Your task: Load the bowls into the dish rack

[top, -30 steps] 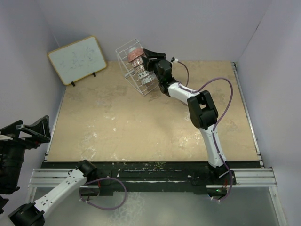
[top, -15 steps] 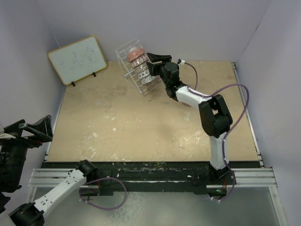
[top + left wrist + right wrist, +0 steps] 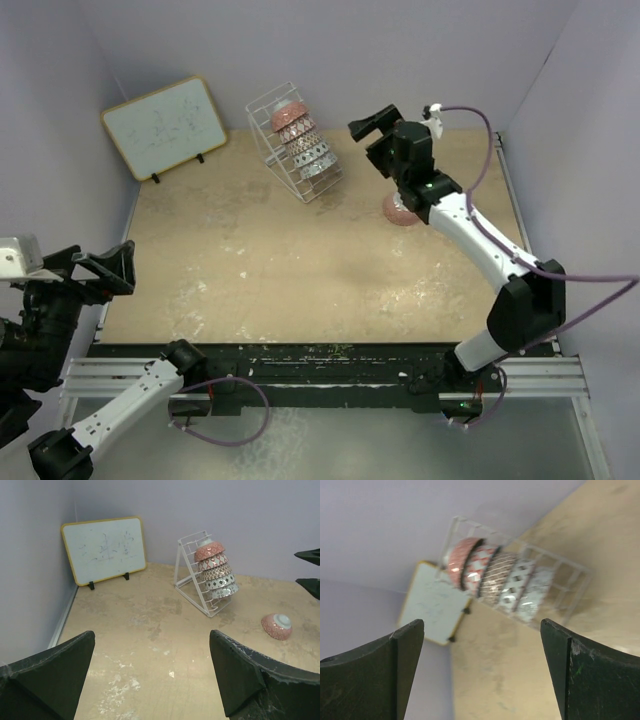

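Note:
The white wire dish rack (image 3: 268, 112) stands at the back of the table with several patterned bowls (image 3: 304, 146) stacked on edge in it; it also shows in the left wrist view (image 3: 187, 562) and, blurred, in the right wrist view (image 3: 570, 587). One pink bowl (image 3: 399, 211) lies upside down on the table right of the rack, partly hidden by the right arm, and shows in the left wrist view (image 3: 277, 626). My right gripper (image 3: 368, 130) is open and empty, raised to the right of the rack. My left gripper (image 3: 92, 272) is open and empty at the near left edge.
A wood-framed whiteboard (image 3: 165, 126) leans at the back left corner. Purple walls close in the table on three sides. The tan tabletop (image 3: 290, 270) has worn white patches. The right arm's cable (image 3: 590, 275) loops out towards the right wall.
My right gripper has drawn back from the rack, to the right and upward, empty. The pink bowl under the arm has come into view. The left gripper shifted slightly right.

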You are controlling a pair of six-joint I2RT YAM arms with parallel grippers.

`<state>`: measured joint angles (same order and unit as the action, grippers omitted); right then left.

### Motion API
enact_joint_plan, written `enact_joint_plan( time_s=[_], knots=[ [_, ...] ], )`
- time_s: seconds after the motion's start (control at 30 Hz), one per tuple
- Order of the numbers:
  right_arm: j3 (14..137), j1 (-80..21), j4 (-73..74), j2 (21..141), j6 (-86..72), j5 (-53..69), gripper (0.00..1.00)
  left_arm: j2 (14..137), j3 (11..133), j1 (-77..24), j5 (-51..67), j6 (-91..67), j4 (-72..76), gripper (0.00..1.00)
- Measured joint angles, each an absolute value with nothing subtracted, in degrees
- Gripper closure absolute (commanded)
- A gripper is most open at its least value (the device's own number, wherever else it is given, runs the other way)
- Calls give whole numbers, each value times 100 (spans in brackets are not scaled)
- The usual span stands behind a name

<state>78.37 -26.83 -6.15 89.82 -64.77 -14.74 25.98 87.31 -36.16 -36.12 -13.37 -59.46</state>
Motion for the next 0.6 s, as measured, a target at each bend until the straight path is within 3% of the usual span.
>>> enact_joint_plan(
  time_s=[0.27,0.47,0.6],
  knots=[
    [7481,-1424,1009,8573,-5113,-1372,0,3118,8425,-3621,-2989,-1352,-5513,1],
    [6665,-532,1406,8600,-4471,-939,0,4125,8184,-3621,-1966,-1396,-4941,1],
    [7111,-486,1721,9052,-3927,-928,1,4969,8117,-3621,-1306,-1396,-4466,1]
  ],
)
